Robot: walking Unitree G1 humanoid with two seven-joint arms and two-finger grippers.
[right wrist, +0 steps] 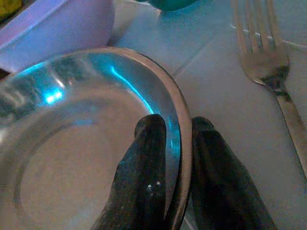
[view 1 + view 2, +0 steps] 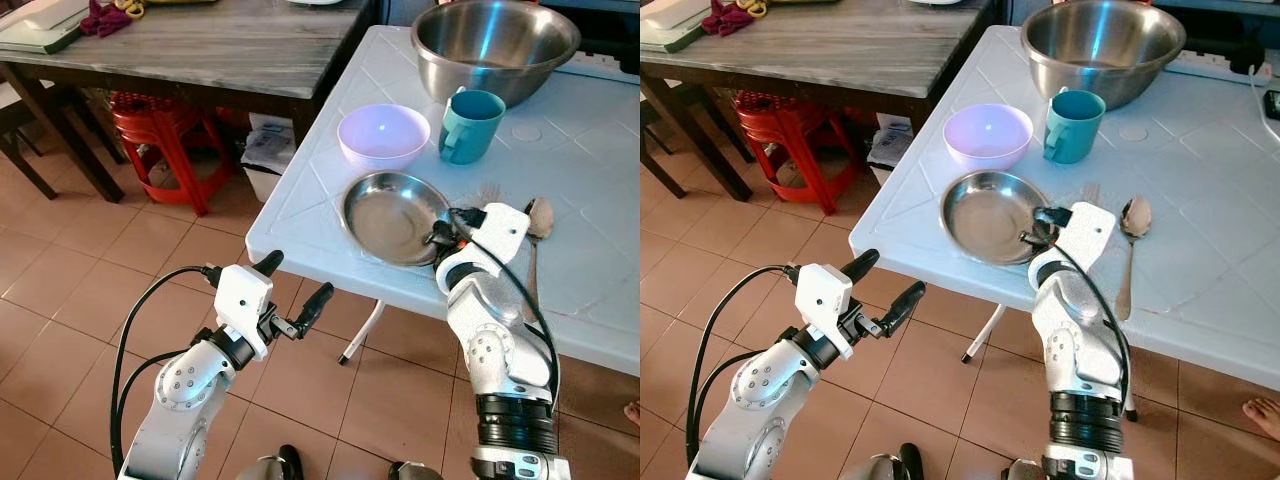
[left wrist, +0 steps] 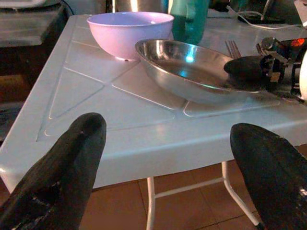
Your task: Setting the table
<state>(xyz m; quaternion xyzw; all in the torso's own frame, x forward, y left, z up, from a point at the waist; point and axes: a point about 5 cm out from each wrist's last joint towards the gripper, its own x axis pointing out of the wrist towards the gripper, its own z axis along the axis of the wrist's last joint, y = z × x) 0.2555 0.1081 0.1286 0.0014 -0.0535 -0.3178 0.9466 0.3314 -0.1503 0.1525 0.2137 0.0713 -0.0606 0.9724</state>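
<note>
Right gripper point(image 1: 175, 158) clamped on rim of steel plate point(image 2: 392, 215), one finger inside, one outside, on white worktop point(image 2: 590, 270) beside pink bowl point(image 2: 384, 135) and fork point(image 1: 268, 67). Left gripper point(image 2: 297, 285) spread wide, empty, hovering off worktop's near edge

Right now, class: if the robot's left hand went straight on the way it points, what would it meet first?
Probably the steel plate, since the open left hand hangs just above tabletop level; slightly lower, the near edge of the white table.
</note>
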